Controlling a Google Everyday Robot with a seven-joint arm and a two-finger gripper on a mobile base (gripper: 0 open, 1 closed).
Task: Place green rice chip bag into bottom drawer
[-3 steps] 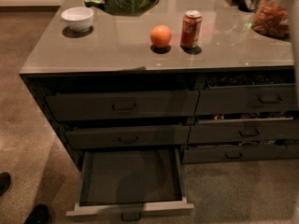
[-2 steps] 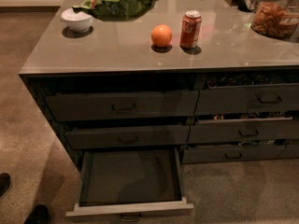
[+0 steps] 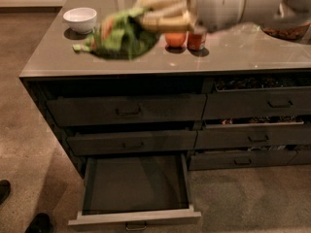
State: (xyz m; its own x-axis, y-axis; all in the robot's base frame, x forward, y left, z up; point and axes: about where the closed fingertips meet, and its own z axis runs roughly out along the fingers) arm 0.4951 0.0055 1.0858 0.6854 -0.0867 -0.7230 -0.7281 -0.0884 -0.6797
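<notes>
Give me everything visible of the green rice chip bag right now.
The green rice chip bag is crumpled light-green foil, by its look, with yellowish and reddish patches. It hangs from the gripper, pinched at its upper right edge, over the left half of the countertop, right of the white bowl, far above the open bottom drawer.

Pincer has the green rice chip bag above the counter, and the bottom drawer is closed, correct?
Not quite. The camera view shows the bottom drawer pulled open, its dark inside showing. The rest is right: the pincer grips the green rice chip bag above the counter.
</notes>
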